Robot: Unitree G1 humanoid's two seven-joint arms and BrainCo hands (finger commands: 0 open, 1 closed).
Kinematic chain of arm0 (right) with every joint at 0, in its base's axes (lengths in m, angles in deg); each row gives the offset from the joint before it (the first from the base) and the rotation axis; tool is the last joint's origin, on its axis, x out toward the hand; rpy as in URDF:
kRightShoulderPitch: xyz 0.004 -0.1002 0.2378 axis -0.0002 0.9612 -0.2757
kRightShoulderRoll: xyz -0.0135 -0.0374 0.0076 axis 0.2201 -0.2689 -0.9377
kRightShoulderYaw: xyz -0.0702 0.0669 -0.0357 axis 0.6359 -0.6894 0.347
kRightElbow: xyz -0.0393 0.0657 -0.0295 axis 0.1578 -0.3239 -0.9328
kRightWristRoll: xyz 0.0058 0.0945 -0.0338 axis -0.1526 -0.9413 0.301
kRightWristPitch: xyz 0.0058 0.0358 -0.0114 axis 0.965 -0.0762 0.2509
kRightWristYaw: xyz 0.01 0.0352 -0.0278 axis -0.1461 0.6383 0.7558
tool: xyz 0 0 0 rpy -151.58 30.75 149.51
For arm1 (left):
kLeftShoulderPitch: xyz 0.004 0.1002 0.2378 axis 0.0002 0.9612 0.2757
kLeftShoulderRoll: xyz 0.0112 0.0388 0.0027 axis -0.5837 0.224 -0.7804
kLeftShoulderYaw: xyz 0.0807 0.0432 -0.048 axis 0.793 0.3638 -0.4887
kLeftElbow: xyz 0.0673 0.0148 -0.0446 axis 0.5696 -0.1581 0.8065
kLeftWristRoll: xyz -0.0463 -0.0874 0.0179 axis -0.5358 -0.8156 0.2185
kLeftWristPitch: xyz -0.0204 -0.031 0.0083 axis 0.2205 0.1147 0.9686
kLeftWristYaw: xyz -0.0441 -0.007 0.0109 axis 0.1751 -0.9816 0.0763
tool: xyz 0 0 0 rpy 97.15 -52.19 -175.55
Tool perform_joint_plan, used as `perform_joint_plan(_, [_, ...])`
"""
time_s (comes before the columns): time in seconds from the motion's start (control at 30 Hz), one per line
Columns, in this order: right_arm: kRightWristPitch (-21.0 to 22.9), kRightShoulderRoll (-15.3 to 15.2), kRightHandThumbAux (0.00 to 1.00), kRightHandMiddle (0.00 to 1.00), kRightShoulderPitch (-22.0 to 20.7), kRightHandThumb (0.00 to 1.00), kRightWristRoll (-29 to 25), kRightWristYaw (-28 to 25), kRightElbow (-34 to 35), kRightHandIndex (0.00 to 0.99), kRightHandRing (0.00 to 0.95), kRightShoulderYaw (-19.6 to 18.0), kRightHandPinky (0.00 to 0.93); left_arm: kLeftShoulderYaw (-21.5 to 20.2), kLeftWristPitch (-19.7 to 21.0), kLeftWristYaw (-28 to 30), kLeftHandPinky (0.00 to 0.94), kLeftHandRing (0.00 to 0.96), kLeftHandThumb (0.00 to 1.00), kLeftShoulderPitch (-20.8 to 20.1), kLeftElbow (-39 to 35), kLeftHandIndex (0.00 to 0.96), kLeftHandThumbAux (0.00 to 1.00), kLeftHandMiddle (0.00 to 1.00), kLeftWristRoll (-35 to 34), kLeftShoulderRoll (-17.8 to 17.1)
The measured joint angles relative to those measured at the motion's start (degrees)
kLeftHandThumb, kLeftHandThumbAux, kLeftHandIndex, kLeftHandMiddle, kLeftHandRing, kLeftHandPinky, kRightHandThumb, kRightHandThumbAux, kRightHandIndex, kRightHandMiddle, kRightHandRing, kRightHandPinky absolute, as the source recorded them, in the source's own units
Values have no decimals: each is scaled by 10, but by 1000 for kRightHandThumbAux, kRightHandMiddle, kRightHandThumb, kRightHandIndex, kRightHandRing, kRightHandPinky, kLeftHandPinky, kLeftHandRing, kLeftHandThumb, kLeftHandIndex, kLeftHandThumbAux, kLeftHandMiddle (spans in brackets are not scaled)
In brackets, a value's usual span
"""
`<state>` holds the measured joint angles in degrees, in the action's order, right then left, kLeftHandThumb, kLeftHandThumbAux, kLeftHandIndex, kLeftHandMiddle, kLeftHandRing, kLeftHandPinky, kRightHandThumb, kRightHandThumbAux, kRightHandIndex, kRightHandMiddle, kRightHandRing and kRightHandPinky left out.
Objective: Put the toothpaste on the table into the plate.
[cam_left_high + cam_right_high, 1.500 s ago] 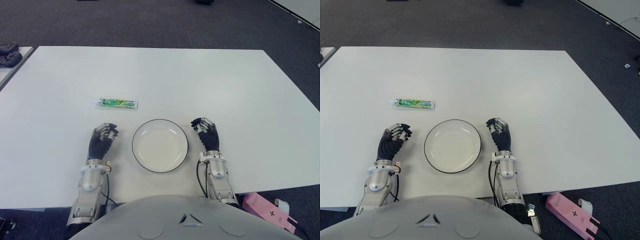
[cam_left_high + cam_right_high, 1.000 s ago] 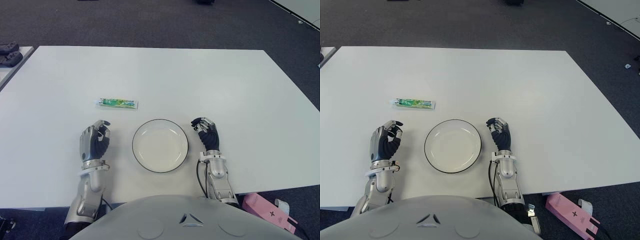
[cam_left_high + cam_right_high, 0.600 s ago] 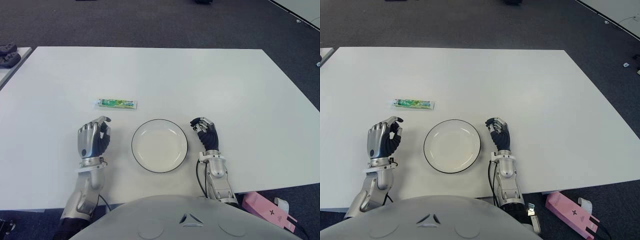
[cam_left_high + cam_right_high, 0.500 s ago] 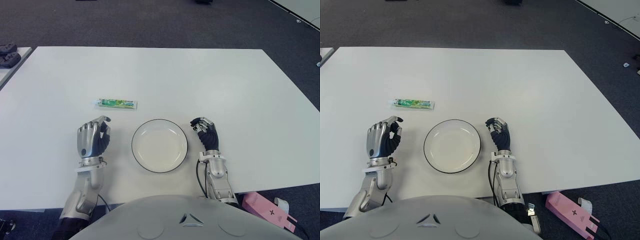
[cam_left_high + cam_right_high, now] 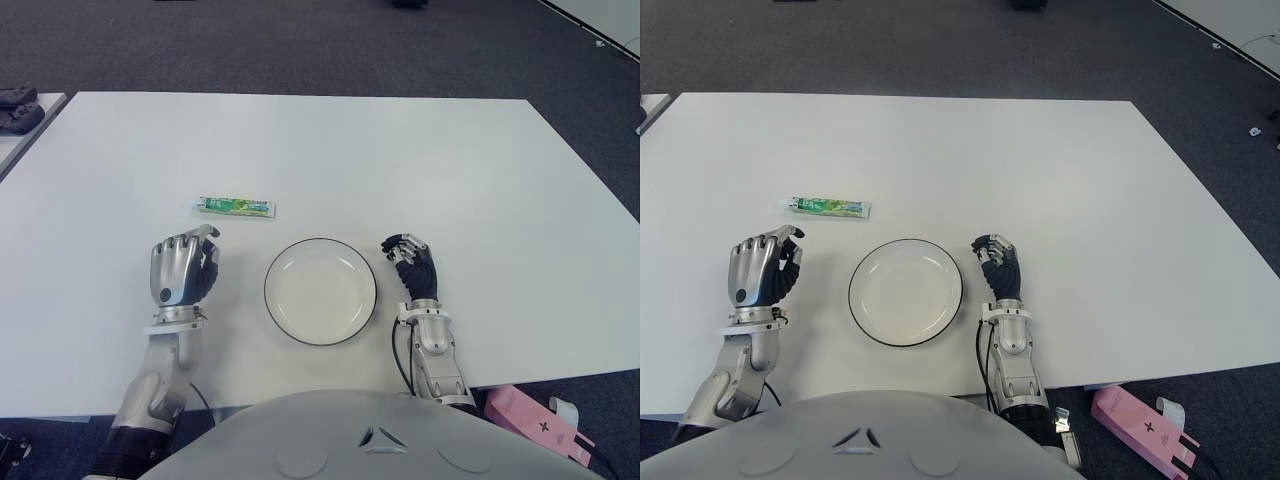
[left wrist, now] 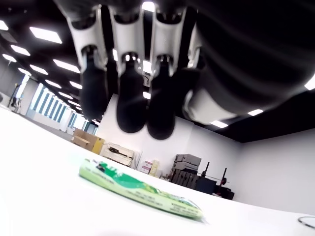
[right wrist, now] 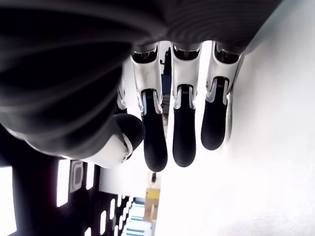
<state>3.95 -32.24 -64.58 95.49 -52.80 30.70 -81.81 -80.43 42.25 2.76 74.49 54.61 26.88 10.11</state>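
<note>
A green and white toothpaste tube (image 5: 235,207) lies flat on the white table (image 5: 400,160), left of centre. A white plate (image 5: 320,240) with a dark rim sits near the front edge, with nothing in it. My left hand (image 5: 184,268) is raised left of the plate and just short of the tube, its back turned toward the camera. In the left wrist view its fingers (image 6: 130,98) hang loosely above the tube (image 6: 140,189) and hold nothing. My right hand (image 5: 411,264) shows just right of the plate, its fingers (image 7: 182,132) relaxed and holding nothing.
A pink box (image 5: 535,425) lies on the floor at the front right, below the table edge. Dark objects (image 5: 18,108) sit on a second table at the far left. Dark carpet surrounds the table.
My left hand has lifted from the table, turned its back upward and shifted left and slightly forward toward the tube. The right hand, plate and tube have not moved.
</note>
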Motion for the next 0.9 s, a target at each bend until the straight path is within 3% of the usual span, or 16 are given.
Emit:
perform_joint_plan(0.23, [4, 0, 729, 487, 0, 707, 0, 0, 2, 430, 449, 0, 425, -2, 21, 37, 559, 589, 700, -28, -3, 430, 714, 599, 0, -31])
perform_joint_plan(0.33, [5, 0, 729, 488, 0, 707, 0, 0, 3, 430, 452, 0, 431, -3, 28, 56, 515, 540, 693, -40, -6, 427, 710, 553, -2, -43])
perform_joint_plan(0.4, [5, 0, 729, 487, 0, 707, 0, 0, 3, 430, 451, 0, 429, -5, 32, 77, 442, 455, 690, -49, -6, 423, 706, 473, -6, -52])
perform_joint_plan(0.43, [5, 0, 729, 486, 0, 707, 0, 0, 3, 430, 451, 0, 429, -5, 34, 90, 430, 439, 639, -55, -5, 410, 665, 456, -9, -58])
perform_joint_plan(0.5, [5, 0, 729, 484, 0, 706, 0, 0, 3, 429, 447, 0, 428, -6, 38, 110, 388, 390, 513, -66, -1, 340, 557, 400, -13, -68])
perform_joint_plan(0.57, [5, 0, 728, 483, -1, 706, 0, 0, 3, 429, 446, 0, 426, -6, 43, 129, 366, 366, 473, -83, 10, 297, 513, 373, -18, -81])
perform_joint_plan(0.9, [4, 0, 729, 481, -1, 705, 0, 1, 3, 428, 448, 0, 430, 0, 71, 223, 258, 179, 474, -139, 47, 51, 328, 124, -24, -130])
